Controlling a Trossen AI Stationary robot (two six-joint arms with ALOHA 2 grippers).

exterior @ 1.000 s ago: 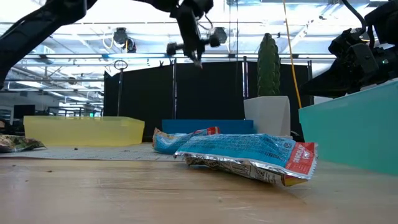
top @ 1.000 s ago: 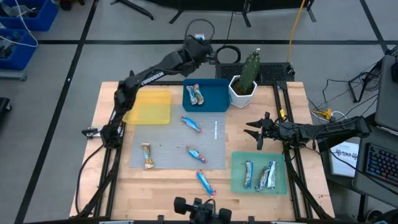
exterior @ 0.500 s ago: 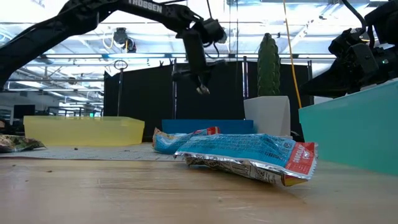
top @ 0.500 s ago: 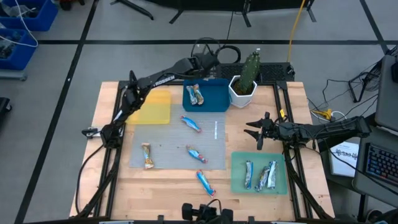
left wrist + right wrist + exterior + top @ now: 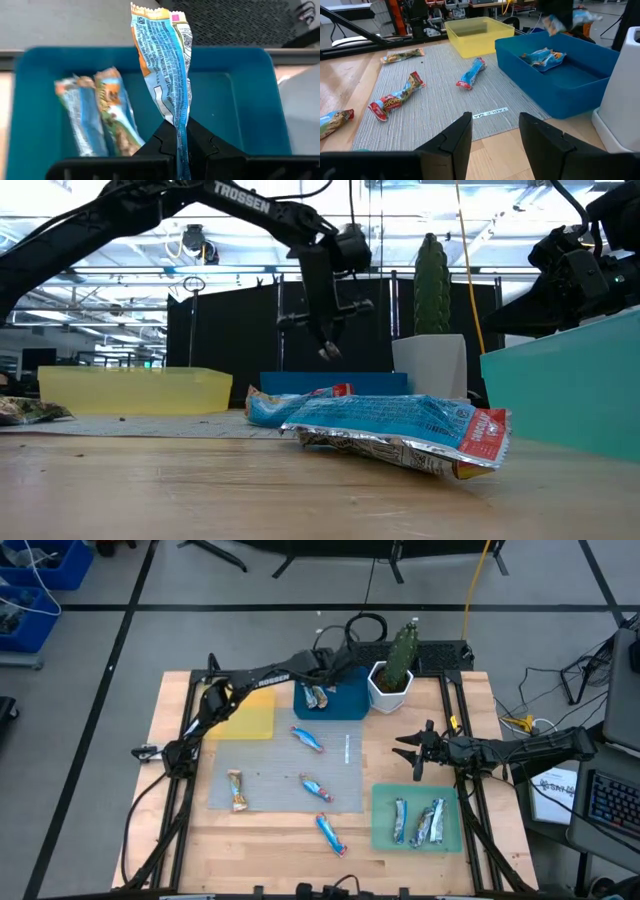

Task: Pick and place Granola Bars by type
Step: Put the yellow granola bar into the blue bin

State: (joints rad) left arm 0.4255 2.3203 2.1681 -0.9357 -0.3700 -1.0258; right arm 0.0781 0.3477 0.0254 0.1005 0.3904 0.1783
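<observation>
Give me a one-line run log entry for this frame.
left gripper: shut on granola bar, over blue tray | right gripper: open, idle by green tray | blue tray: two bars

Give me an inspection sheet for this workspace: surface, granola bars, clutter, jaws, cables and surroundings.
Surface: wooden table with a grey mat; yellow tray, blue tray and green tray on it.
Job's things: two granola bars in the blue tray, three in the green tray, three on the mat, one on bare wood near the front edge.
Clutter: potted cactus beside the blue tray.
Grippers: left gripper jaws shut on a blue-wrapped bar above the blue tray; right gripper jaws open, empty, waiting above the table's right side.
Cables: black loops behind the table; yellow cable on the floor.
Surroundings: blue bins far left.
</observation>
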